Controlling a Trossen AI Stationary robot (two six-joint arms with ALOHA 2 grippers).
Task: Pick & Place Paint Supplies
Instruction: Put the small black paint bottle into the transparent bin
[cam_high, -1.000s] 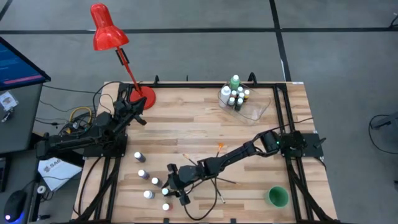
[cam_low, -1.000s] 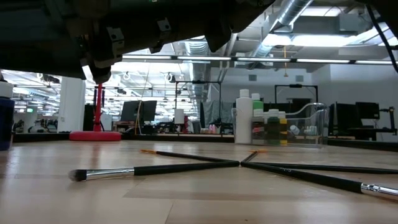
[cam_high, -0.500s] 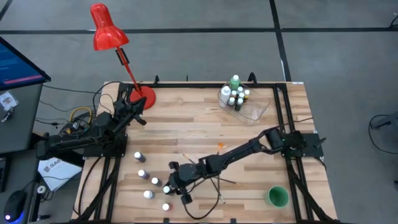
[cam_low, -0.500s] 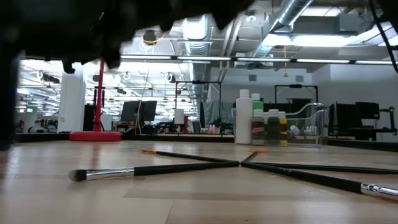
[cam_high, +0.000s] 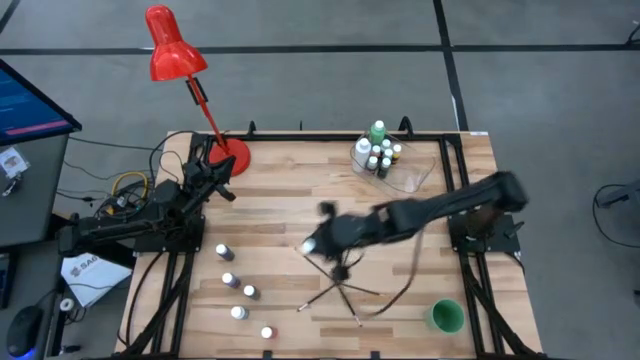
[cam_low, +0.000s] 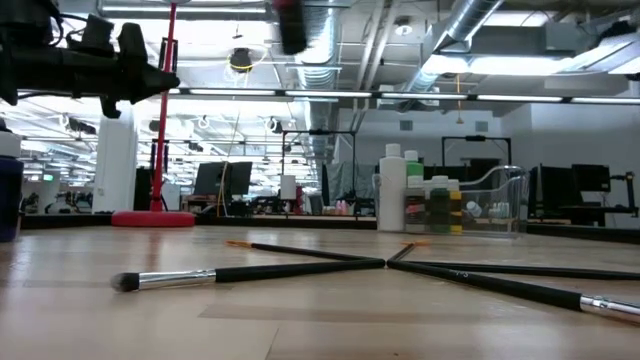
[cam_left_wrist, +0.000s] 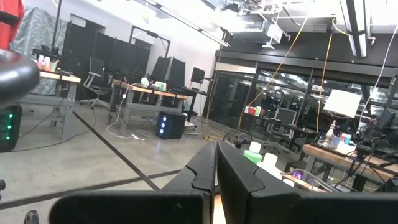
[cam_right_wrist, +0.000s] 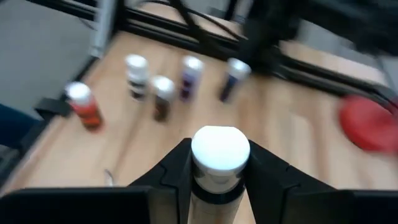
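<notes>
right pincer (cam_right_wrist: 219, 168) clamped on a white-capped paint bottle (cam_right_wrist: 220, 151); left pincer (cam_left_wrist: 216, 163) pressed together

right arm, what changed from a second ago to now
The right gripper closed on a small white-capped paint bottle among the loose bottles at the table's near left, lifted it and swung back toward the middle. Five bottles remain there. The left gripper, thin dark paintbrushes and clear plastic tub stayed put.

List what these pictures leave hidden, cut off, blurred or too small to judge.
- Right gripper, high view: motion blur hides its shape.
- Held bottle, right wrist view: paint colour hidden by the gripper; only the white cap and the top of the body show.
- Bottles in the clear tub, high view: too small to count.
- Paintbrush, low view: cut off by the edge.
</notes>
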